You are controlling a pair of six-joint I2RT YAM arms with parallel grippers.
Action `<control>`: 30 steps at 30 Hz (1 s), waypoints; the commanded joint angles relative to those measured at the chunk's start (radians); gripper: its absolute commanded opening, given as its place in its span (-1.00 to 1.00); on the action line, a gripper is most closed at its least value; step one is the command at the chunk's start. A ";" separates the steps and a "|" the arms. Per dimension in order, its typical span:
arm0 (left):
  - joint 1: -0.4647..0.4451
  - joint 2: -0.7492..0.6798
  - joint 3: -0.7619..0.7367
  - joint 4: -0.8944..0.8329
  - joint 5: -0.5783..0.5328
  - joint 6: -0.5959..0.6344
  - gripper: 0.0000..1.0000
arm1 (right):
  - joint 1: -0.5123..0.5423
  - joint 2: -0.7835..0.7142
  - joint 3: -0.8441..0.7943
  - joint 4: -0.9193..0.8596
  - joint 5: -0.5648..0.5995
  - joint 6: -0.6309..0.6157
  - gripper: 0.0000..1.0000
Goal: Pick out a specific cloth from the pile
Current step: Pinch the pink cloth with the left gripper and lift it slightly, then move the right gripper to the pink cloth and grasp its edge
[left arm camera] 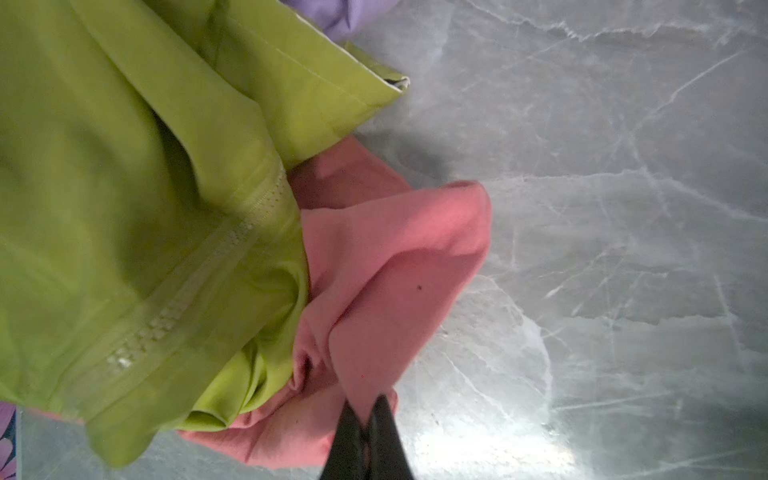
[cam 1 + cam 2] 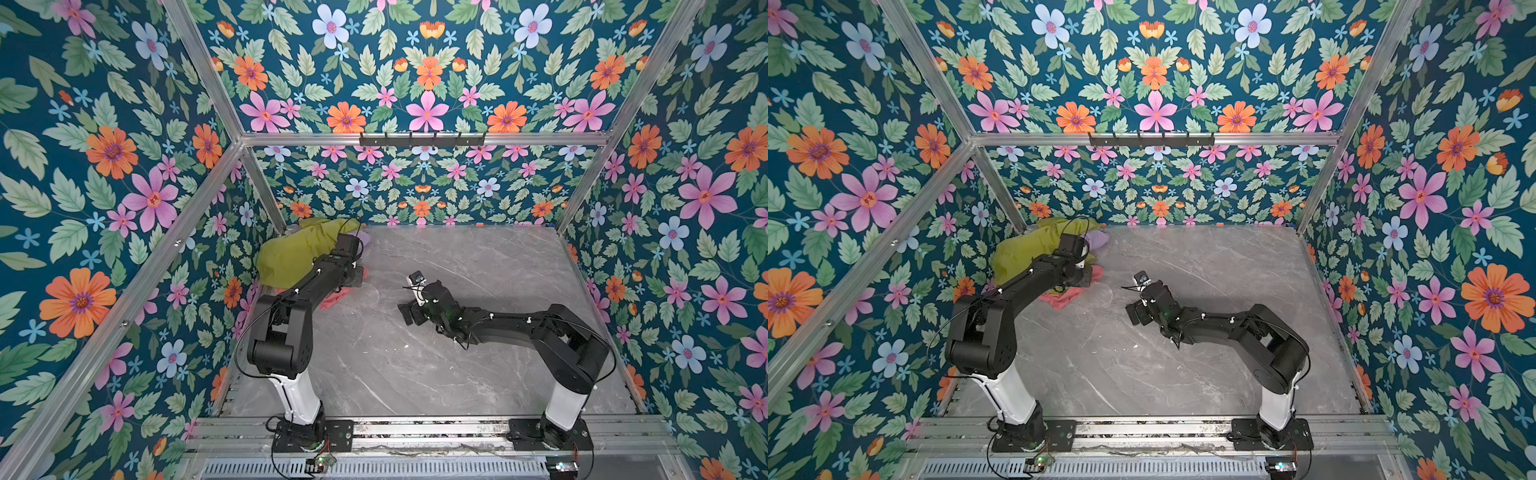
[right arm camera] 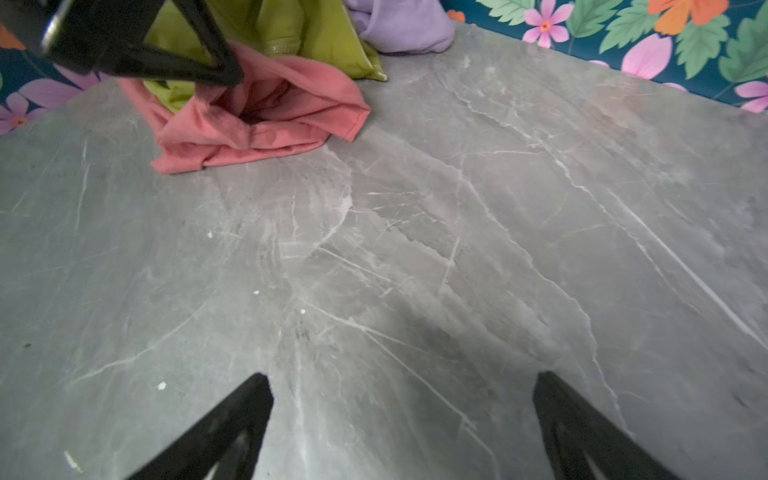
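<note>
Now: left gripper (image 1: 366, 411) pressed together, pinching raised fold of coral-pink cloth (image 1: 395, 266). Rest of coral-pink cloth bunched on grey marble table (image 1: 623, 208), partly tucked under yellow-green garment (image 1: 124, 187), at near edge of pile (image 2: 299, 253). Lilac cloth (image 1: 345, 12) touches far side of yellow-green garment, close to back wall (image 2: 424, 187). In both top views pile sits in far-left table corner. Right gripper (image 3: 403, 375) spread wide, nothing between fingers, hovering over table, well apart from pile.
</note>
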 commanded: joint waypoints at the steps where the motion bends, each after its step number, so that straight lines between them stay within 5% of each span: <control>1: 0.005 -0.018 0.014 -0.013 0.034 0.003 -1.00 | 0.015 0.018 0.022 0.040 -0.039 -0.047 0.99; 30: 0.064 -0.085 0.285 -0.131 0.078 0.011 -1.00 | 0.020 0.042 0.012 0.196 -0.164 -0.059 0.99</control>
